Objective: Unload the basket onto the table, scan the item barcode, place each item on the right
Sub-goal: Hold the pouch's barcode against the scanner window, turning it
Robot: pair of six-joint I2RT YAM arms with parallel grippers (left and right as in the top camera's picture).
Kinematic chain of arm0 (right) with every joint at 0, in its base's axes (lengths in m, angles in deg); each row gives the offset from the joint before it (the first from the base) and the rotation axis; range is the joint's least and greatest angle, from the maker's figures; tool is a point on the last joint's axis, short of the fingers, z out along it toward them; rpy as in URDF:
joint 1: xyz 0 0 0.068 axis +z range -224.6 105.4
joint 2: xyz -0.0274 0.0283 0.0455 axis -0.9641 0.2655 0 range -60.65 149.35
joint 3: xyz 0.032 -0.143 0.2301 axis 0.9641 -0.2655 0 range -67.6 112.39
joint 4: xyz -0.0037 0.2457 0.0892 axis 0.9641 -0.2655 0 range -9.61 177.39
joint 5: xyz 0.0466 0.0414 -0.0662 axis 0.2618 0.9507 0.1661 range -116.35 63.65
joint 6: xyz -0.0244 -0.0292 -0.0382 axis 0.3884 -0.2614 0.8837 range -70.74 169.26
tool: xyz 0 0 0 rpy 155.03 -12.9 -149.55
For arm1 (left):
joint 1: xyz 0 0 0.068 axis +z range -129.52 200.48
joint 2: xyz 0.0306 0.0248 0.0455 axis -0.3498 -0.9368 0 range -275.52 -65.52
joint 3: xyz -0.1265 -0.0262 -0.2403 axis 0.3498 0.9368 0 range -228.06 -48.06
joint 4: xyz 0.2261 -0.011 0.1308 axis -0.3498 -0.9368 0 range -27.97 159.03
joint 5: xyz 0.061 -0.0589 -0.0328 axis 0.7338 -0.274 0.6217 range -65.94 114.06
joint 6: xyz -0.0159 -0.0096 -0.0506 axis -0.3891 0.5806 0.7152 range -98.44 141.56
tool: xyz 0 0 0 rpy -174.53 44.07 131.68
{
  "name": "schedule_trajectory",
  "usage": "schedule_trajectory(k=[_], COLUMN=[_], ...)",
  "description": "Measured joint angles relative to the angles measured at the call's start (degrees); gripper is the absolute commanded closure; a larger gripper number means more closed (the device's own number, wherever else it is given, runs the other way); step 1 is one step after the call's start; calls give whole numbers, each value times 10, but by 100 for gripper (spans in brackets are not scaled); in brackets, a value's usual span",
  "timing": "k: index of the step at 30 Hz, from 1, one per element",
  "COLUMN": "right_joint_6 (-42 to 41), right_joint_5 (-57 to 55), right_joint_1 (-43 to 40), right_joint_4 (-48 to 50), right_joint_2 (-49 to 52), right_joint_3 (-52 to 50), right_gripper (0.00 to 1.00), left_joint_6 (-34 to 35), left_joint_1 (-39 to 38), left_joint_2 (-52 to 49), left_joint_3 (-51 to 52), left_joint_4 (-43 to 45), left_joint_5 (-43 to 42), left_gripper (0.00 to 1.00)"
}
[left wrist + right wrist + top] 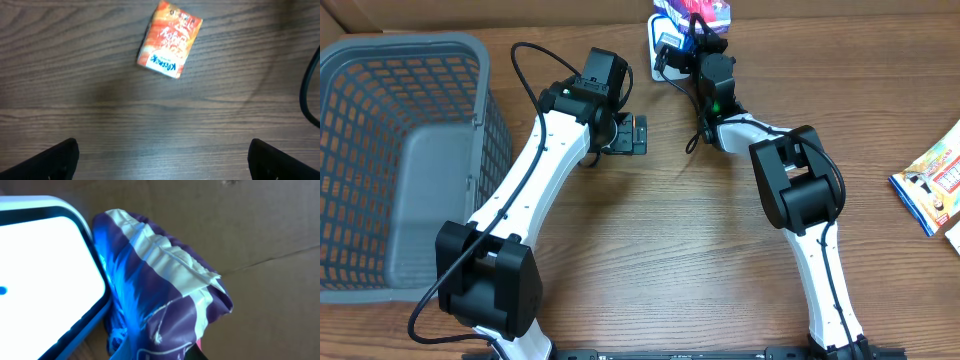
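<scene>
Purple snack bag (160, 295) sits right beside the scanner (50, 280), its crinkled side against the blue rim of the lit white face, with brown cardboard behind it. From overhead the bag (708, 10) is just right of the scanner (665, 45) at the far edge of the wooden table (670, 230). The right gripper (700, 32) is closed down tight on the bag, holding it beside the scanner. The left gripper (632, 134) is left of the scanner and nearer the robot, its 2 fingers (55, 160) spread fully wide and holding nothing. An orange carton (170, 40) lies flat on the table in front of those fingers. A gray mesh basket (420, 45) stands far left of the scanner, and a colorful packet (932, 185) lies well to its right.
</scene>
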Motion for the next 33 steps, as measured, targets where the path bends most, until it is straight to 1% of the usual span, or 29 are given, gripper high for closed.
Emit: schedule_trajectory(k=[4, 6, 11, 17, 21, 29, 33], right_joint_6=[-1, -1, -1, -1, -1, -1, -8], right_joint_5=[0, 0, 0, 0, 0, -3, -9], right_joint_1=[0, 0, 0, 0, 0, 1, 7], right_joint_4=[-28, -34, -60, -83, -118, -199, -238], right_joint_2=[-13, -18, -29, -45, -60, -91, -100], right_joint_3=[0, 0, 0, -1, -2, -3, -3], right_gripper=[96, 96, 96, 96, 96, 96, 96], left_joint_6=[0, 0, -11, -15, -18, -56, -62], left_joint_1=[0, 0, 0, 0, 3, 8, 10], left_joint_2=[0, 0, 0, 0, 0, 0, 0], left_joint_3=[-1, -1, -1, -1, -1, -2, -3], left_joint_4=[78, 101, 101, 106, 122, 154, 159], left_joint_5=[4, 4, 7, 44, 69, 91, 108], left_gripper=[0, 0, 0, 0, 0, 0, 0])
